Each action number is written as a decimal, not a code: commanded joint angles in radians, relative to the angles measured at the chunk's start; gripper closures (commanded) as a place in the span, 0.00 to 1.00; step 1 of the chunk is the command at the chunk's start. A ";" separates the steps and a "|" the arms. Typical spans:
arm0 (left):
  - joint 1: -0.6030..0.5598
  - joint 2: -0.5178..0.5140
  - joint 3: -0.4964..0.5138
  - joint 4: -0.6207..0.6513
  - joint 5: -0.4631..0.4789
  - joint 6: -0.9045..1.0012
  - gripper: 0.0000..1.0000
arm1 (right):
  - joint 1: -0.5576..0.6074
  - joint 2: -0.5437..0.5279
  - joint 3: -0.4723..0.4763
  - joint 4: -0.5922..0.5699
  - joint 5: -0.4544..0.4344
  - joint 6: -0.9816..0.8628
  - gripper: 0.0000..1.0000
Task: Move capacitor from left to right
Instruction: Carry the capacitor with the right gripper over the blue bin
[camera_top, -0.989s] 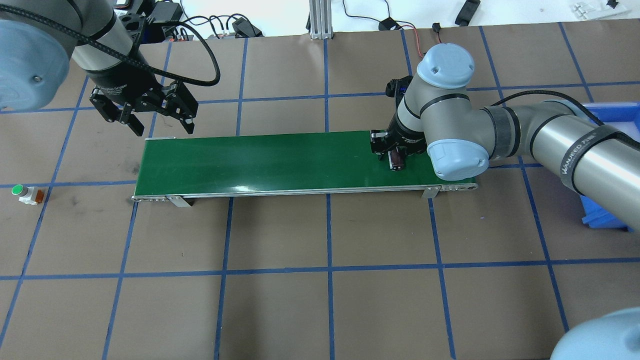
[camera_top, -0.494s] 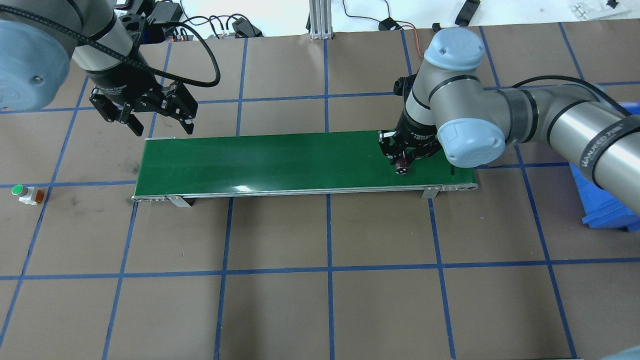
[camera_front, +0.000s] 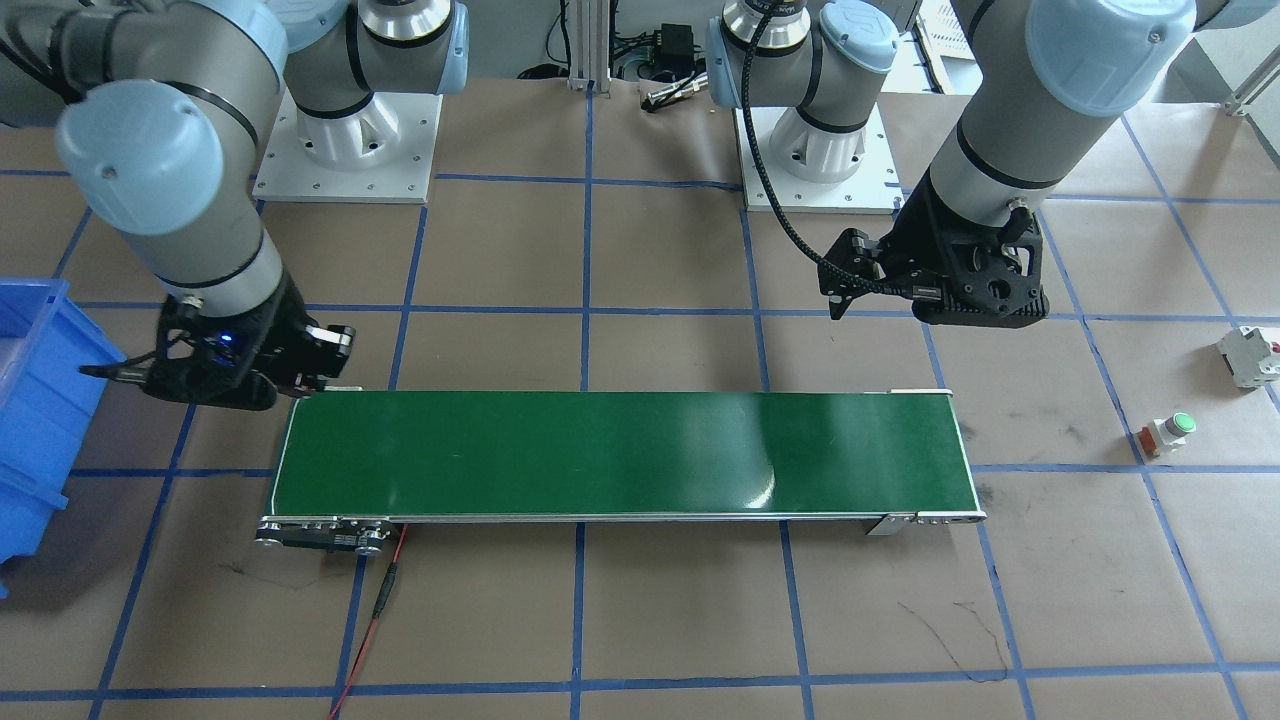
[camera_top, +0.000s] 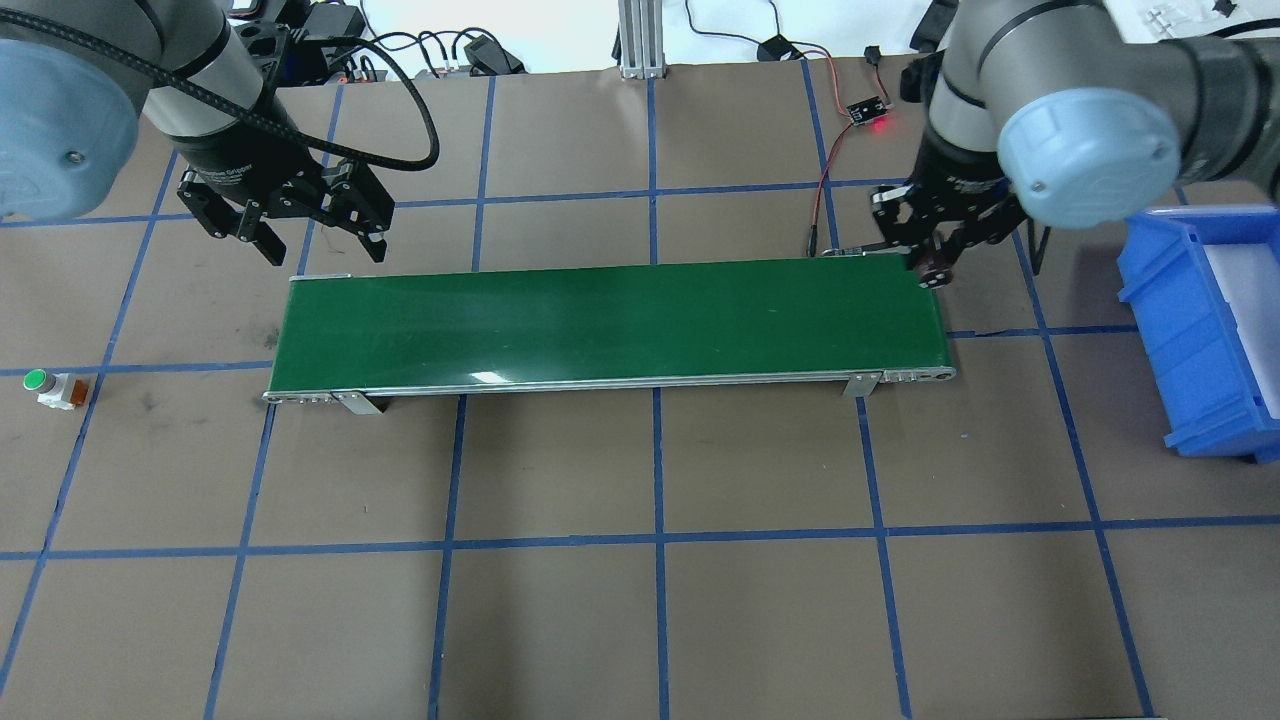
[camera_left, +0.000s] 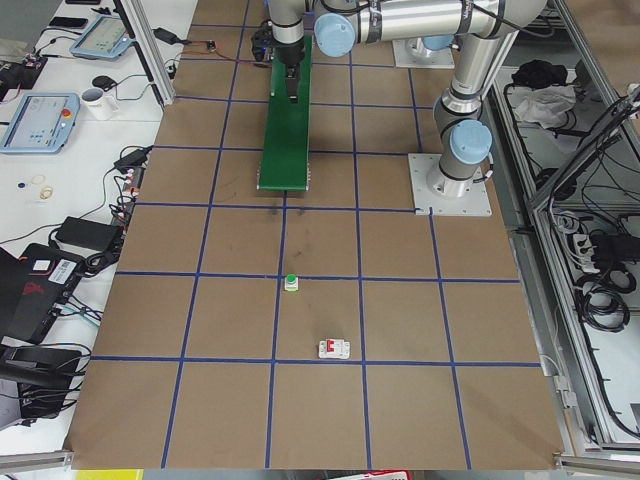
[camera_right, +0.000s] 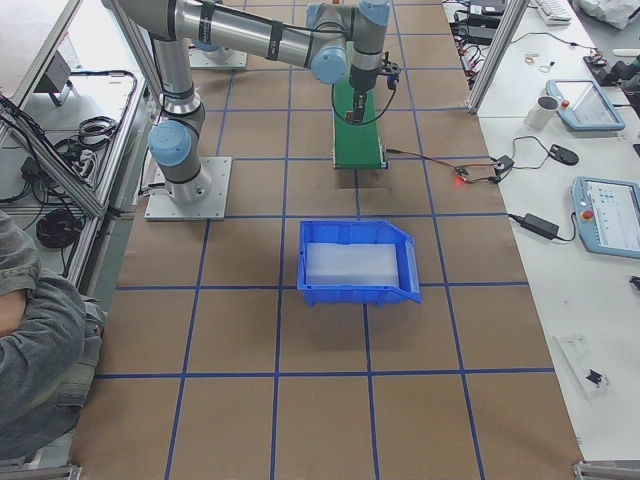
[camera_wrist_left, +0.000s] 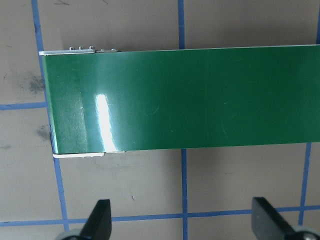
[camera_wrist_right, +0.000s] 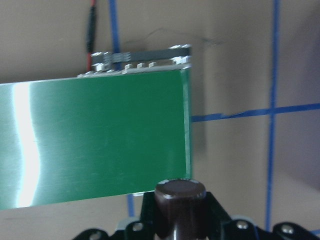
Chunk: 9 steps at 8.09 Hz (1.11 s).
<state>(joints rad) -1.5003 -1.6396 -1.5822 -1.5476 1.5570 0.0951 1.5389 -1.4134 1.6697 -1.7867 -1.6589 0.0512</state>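
The capacitor (camera_wrist_right: 180, 197), a small dark cylinder, is clamped between the fingers of my right gripper (camera_top: 932, 268). The gripper holds it in the air over the far right corner of the green conveyor belt (camera_top: 600, 320). In the overhead view the capacitor (camera_top: 938, 273) shows as a dark reddish stub at the fingertips. My left gripper (camera_top: 322, 243) is open and empty, and hovers just behind the belt's left end. Its spread fingertips (camera_wrist_left: 101, 212) show in the left wrist view.
A blue bin (camera_top: 1200, 330) stands on the table to the right of the belt. A green-capped button (camera_top: 45, 383) and a white boxy part (camera_front: 1245, 355) lie to the left of the belt. A small board with a red light (camera_top: 868, 112) and its wires lie behind the belt's right end.
My right gripper has lifted the capacitor off the belt and carried it right and back, to the belt's far right corner. The left gripper has barely moved.
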 joint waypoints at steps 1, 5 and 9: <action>0.000 0.007 0.002 0.001 0.000 0.002 0.00 | -0.211 -0.055 -0.103 0.032 -0.166 -0.265 1.00; 0.000 0.009 0.002 0.003 0.000 0.002 0.00 | -0.524 -0.013 -0.116 -0.023 -0.151 -0.569 1.00; 0.000 0.007 0.002 0.003 0.005 0.005 0.00 | -0.648 0.157 -0.099 -0.157 -0.067 -0.734 1.00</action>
<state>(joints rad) -1.5002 -1.6317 -1.5800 -1.5447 1.5612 0.0969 0.9208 -1.3344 1.5629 -1.8761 -1.7438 -0.6310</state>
